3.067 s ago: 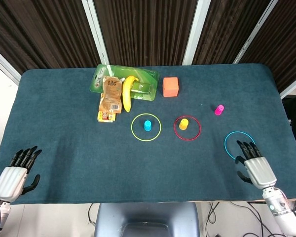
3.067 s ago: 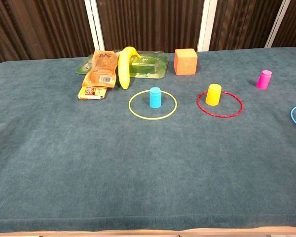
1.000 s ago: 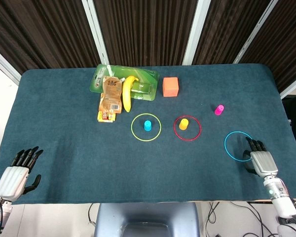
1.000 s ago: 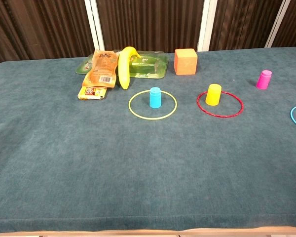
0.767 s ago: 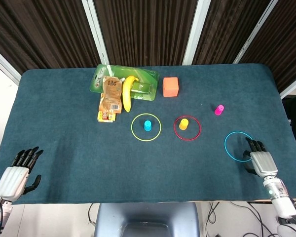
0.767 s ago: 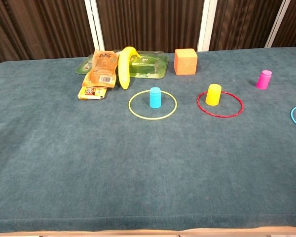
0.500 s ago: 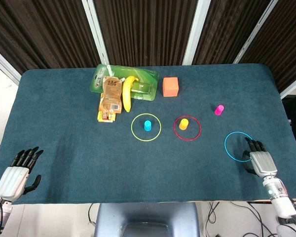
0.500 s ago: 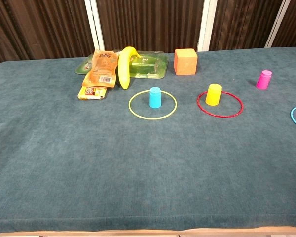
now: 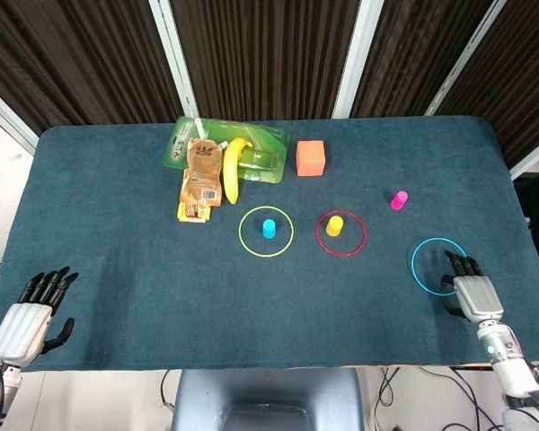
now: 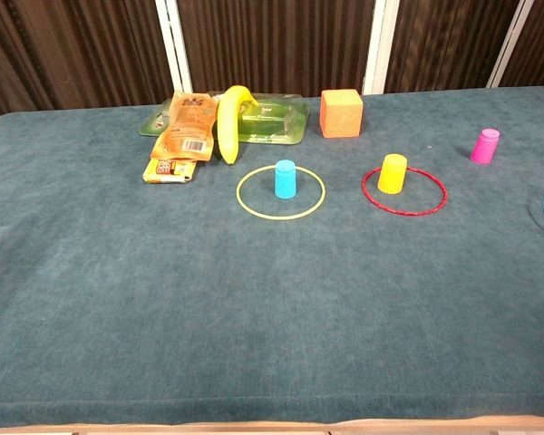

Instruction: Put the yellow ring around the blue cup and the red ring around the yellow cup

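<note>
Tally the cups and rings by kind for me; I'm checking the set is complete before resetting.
Cups: 3 - blue cup, yellow cup, pink cup.
Rings: 3 - yellow ring, red ring, blue ring.
Total: 6.

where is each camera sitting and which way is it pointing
Head view: high above the near edge, looking steeply down on the whole table; the left robot hand and right robot hand show at the bottom corners.
Chest view: low at the near edge, looking across the table toward the curtains; neither robot hand shows.
Shared: blue cup inside the yellow ring, yellow cup inside the red ring, banana, orange cube.
</note>
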